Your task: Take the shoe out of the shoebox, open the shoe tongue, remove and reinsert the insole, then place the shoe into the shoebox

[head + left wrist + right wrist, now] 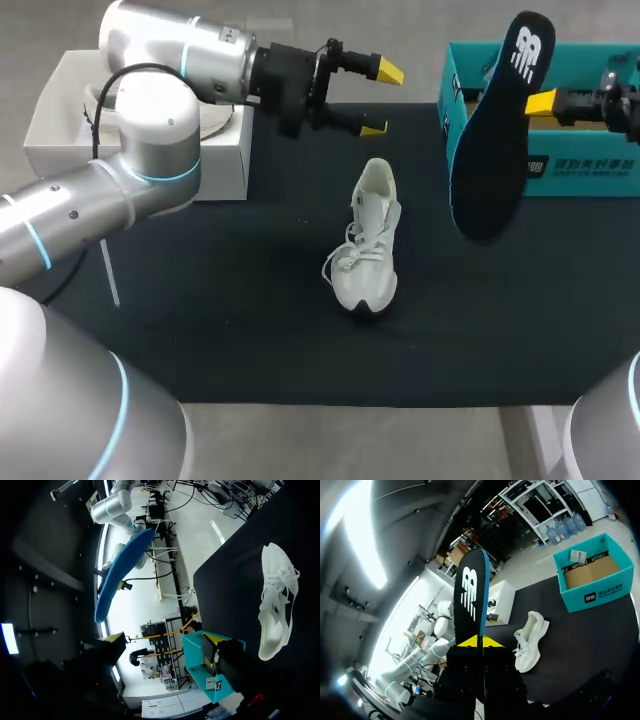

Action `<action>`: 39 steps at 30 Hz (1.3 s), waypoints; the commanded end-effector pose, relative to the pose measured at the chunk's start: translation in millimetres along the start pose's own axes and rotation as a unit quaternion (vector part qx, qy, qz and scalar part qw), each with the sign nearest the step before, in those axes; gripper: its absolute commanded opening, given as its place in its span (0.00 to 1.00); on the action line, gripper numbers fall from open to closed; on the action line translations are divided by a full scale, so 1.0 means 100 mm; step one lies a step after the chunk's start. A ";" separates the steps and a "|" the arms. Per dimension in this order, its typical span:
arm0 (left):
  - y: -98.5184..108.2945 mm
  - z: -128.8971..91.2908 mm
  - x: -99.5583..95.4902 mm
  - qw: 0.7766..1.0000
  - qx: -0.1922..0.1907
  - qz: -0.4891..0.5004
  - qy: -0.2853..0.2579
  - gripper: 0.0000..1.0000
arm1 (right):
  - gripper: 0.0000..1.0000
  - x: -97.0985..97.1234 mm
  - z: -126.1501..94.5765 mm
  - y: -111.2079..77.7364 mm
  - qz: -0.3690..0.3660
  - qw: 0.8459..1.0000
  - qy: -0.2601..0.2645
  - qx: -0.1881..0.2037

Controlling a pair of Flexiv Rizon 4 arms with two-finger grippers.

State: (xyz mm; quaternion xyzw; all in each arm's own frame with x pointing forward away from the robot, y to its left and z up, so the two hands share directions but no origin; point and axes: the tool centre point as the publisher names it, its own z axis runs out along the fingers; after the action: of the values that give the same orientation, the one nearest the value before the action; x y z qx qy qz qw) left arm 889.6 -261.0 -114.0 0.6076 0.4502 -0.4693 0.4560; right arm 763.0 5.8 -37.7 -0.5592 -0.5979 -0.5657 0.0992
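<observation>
A white shoe (368, 240) stands on its sole on the black mat, toe toward the front edge; it also shows in the wrist views (277, 607) (530, 640). My right gripper (543, 102) (480, 641) is shut on the edge of a dark insole (497, 130) (470, 597), held up in the air in front of the teal shoebox (590, 170) (592, 575). The left gripper (380, 98) (163, 639) hangs open and empty above the mat behind the shoe. Ahead of it I see the blue insole (122, 570) and the shoebox (207, 665).
A white box (60, 120) (502, 597) stands at the back left of the mat, partly behind my left arm. The black mat (250, 320) has bare room to the left and right of the shoe.
</observation>
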 end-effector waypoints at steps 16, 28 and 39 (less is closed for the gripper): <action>-0.13 -0.05 0.05 0.999 -0.007 0.022 -0.029 1.00 | 0.00 -0.40 0.44 0.69 0.038 0.996 -0.030 0.074; -0.07 -0.04 0.01 0.998 -0.034 0.035 -0.031 1.00 | 0.00 -0.40 0.44 0.69 0.038 0.996 -0.030 0.074; -0.05 -0.04 -0.02 0.998 -0.031 0.021 -0.041 1.00 | 0.00 -0.55 0.50 0.82 0.146 0.983 -0.071 0.089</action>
State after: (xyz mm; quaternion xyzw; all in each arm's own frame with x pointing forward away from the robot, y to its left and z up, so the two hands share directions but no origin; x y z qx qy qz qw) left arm 882.5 -253.7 -111.6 0.5820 0.4345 -0.4683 0.5032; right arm 858.3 -7.3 -51.3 -0.6257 -0.5945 -0.4791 0.1598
